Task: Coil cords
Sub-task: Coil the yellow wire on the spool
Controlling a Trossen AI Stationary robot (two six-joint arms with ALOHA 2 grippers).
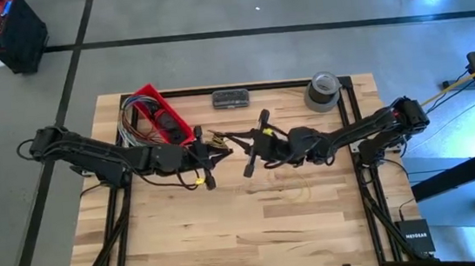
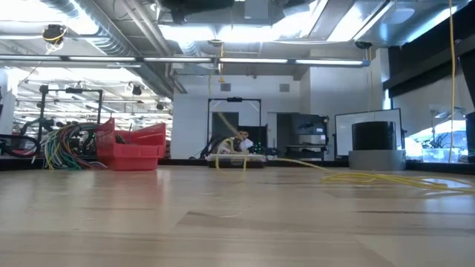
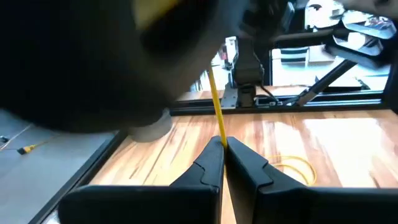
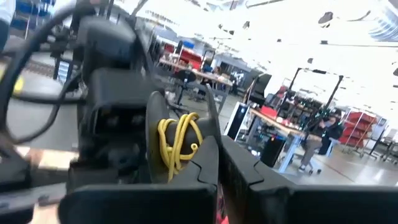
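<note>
The pale butcher-block wooden table (image 1: 229, 230) carries a red plastic bin (image 1: 159, 113) stuffed with multicoloured wires at 11 o'clock, a grey tape roll (image 1: 323, 91) at 1 o'clock and a flat dark rectangular case (image 1: 232, 99) at 12. Both matte black arms meet near the centre. The left gripper (image 3: 222, 144) is pinched shut on a thin yellow cord (image 3: 215, 106), stretched taut. The right gripper (image 4: 214, 158) is also clamped, beside a bunch of looped cord (image 4: 177, 144). Limp loops (image 3: 297, 165) lie on the wood.
</note>
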